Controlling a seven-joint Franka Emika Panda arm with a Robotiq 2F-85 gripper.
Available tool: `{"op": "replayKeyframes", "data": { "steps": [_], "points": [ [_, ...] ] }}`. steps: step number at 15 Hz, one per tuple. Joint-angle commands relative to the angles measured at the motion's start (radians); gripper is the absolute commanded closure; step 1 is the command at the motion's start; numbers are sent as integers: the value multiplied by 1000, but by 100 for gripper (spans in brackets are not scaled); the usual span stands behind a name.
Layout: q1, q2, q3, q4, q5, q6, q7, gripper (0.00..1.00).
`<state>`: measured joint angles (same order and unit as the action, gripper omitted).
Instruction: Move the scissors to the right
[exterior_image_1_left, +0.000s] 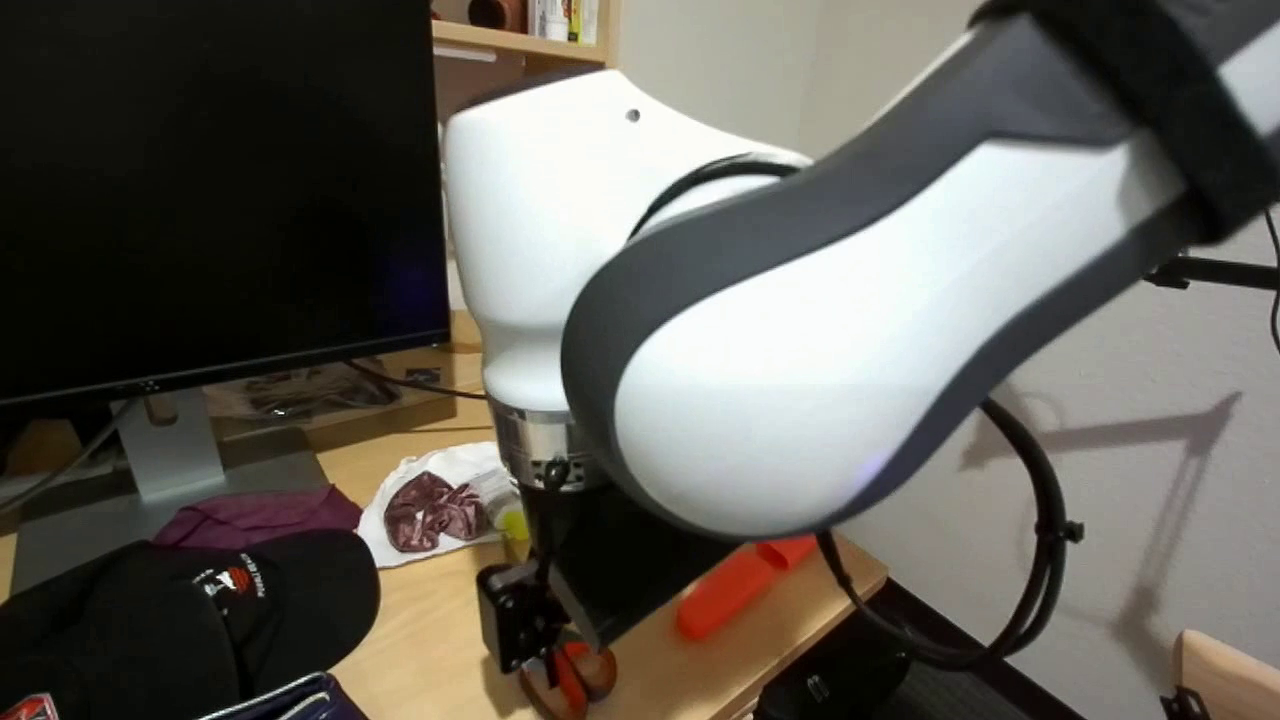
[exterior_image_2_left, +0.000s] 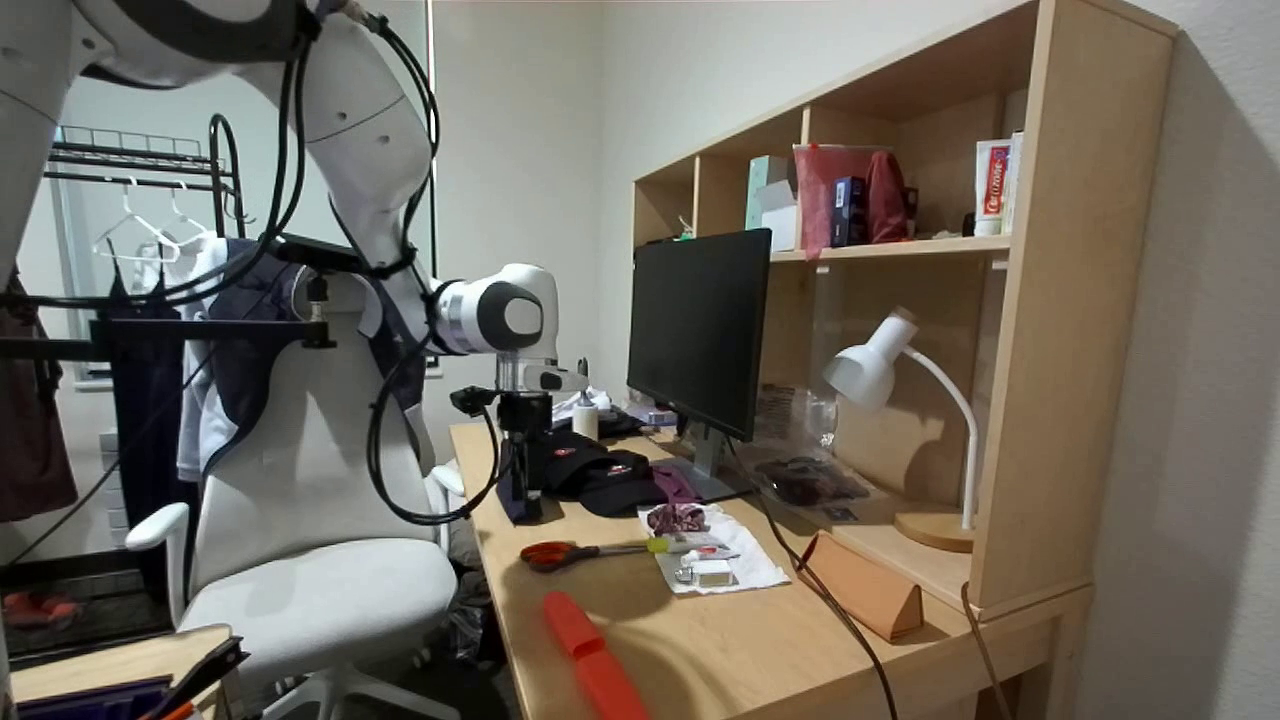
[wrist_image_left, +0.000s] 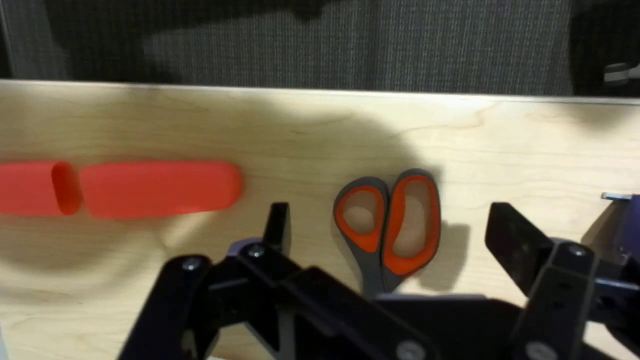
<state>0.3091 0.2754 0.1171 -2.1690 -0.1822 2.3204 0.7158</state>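
Observation:
The scissors (wrist_image_left: 394, 232) lie flat on the wooden table, with orange-red and dark grey loop handles. In the wrist view, the blades are hidden behind the gripper body. The scissors also show in both exterior views, partly covered by the gripper (exterior_image_1_left: 572, 685) in only one of them, and with the blades pointing toward a white sheet (exterior_image_2_left: 572, 553). My gripper (wrist_image_left: 392, 220) is open and empty, with its fingers wide apart on either side of the handles in the wrist view. It hangs above the table near the handles in an exterior view (exterior_image_2_left: 530, 490), apart from them.
A thick orange-red two-part stick (wrist_image_left: 160, 190) lies beside the scissors. The table's edge (wrist_image_left: 310, 90) runs close past the handles. A dark blue item (wrist_image_left: 629, 225) is at the wrist view's right. Black caps (exterior_image_2_left: 615, 485), a white sheet (exterior_image_2_left: 760, 570) with small items, and a monitor (exterior_image_2_left: 700, 330) stand near.

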Motion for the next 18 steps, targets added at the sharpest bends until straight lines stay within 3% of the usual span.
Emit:
{"op": "replayKeyframes", "data": {
  "steps": [1, 10, 11, 12, 17, 18],
  "points": [
    [-1, 18, 0, -48, 7, 166, 11, 0],
    [-11, 31, -11, -139, 94, 353, -25, 0],
    [-12, 38, -10, -136, 104, 363, -33, 25],
    [-12, 43, -9, -132, 110, 364, -39, 26],
    [-5, 47, -20, -117, 102, 336, -36, 61],
    [-5, 48, -22, -115, 100, 329, -35, 49]
  ]
}}
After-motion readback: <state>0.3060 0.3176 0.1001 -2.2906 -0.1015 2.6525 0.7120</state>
